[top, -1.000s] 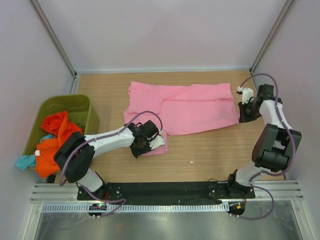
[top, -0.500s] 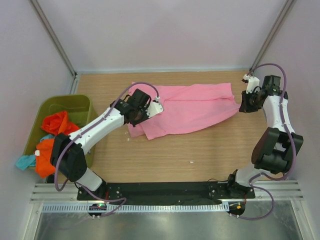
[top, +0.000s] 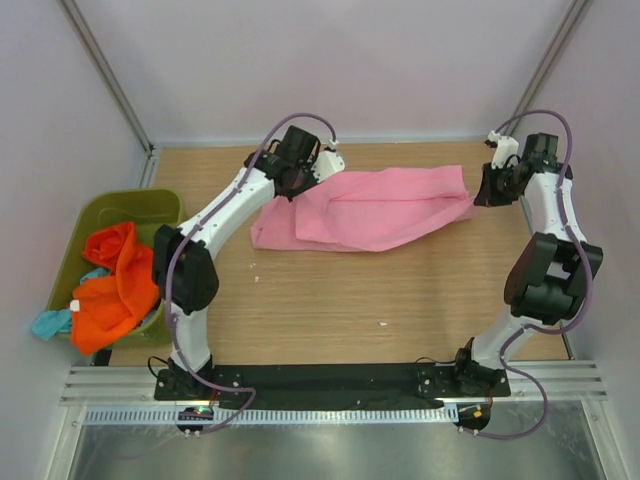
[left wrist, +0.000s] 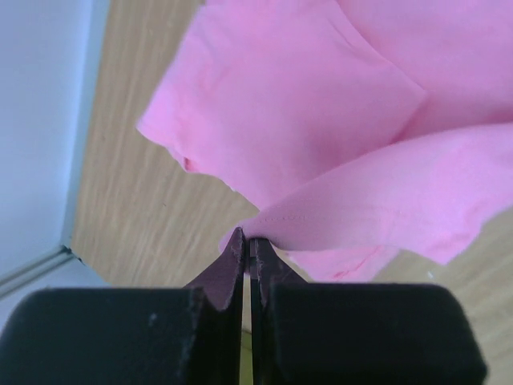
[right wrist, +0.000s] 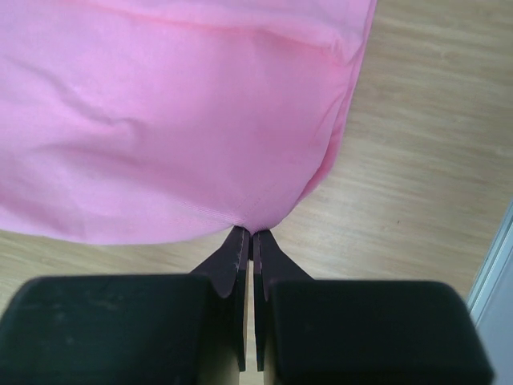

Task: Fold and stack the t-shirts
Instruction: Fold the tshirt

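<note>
Since a second ago the left arm has swung from the near side of the worktop (top: pixel 350 300) to its far edge, carrying one edge of the bright pink t-shirt (top: pixel 380 210) with it. The right arm has also drawn a little farther back. The cloth now lies as a narrower, doubled band across the far half of the worktop, its left end spreading into a loose flap and its right end tapering to a point. The left gripper (top: pixel 298 185) sits at the shirt's far left corner. In the left wrist view its jaws are pressed together on a thin pink fold (left wrist: pixel 321 104), which rises from the gripper (left wrist: pixel 247 239) and stretches away to the right above the layer lying flat on the wood. The right gripper (top: pixel 482 195) is at the shirt's tapered right end. In the right wrist view its jaws are likewise closed tight, pinching the hem of the pink cloth (right wrist: pixel 160 120) just at the fingertips (right wrist: pixel 247 234), with the fabric hanging in a smooth sheet beyond them. At the left edge of the worktop, well apart from the pink shirt, stands an olive-green bin (top: pixel 110 205). Crumpled orange t-shirts (top: pixel 120 290) are heaped in it and spill over its near rim, and a bit of teal cloth (top: pixel 48 323) pokes out beside them.
</note>
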You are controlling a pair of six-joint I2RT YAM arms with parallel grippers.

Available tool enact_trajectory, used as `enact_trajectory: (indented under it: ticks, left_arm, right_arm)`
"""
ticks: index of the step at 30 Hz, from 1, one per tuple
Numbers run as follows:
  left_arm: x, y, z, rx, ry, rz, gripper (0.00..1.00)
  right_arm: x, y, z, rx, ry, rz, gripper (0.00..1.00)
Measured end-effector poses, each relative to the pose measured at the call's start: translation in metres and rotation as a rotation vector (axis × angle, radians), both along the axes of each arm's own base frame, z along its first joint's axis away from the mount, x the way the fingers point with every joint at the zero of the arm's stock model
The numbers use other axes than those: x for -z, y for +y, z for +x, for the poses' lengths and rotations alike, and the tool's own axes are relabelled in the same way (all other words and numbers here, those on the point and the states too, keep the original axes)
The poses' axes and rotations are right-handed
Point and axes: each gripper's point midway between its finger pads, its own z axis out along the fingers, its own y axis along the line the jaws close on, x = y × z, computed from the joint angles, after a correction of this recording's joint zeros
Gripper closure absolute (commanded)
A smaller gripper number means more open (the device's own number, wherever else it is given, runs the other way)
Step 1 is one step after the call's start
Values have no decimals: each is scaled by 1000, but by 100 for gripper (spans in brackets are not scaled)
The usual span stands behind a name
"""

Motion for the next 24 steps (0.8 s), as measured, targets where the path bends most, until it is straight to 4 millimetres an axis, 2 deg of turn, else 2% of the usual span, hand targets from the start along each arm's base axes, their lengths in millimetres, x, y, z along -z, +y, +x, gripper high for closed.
enact_trajectory:
  ticks: [6,10,14,20,24]
  left_arm:
    - [2,-2,67,-40,-44,-4,100]
    - [14,8,96,-62,-49,11,100]
    - [25,15,121,-86,-64,25,100]
    - [46,30,134,-120,-50,61,100]
    - [47,40,138,-145,-58,73,100]
  right_arm:
    - [-4,-1,47,-6,-43,0,99]
    - [0,3,79,-27,-65,-13,99]
    - [17,13,107,-56,-65,-34,99]
    - [51,32,129,-90,-27,-62,99]
    - [59,37,134,-96,-18,-78,98]
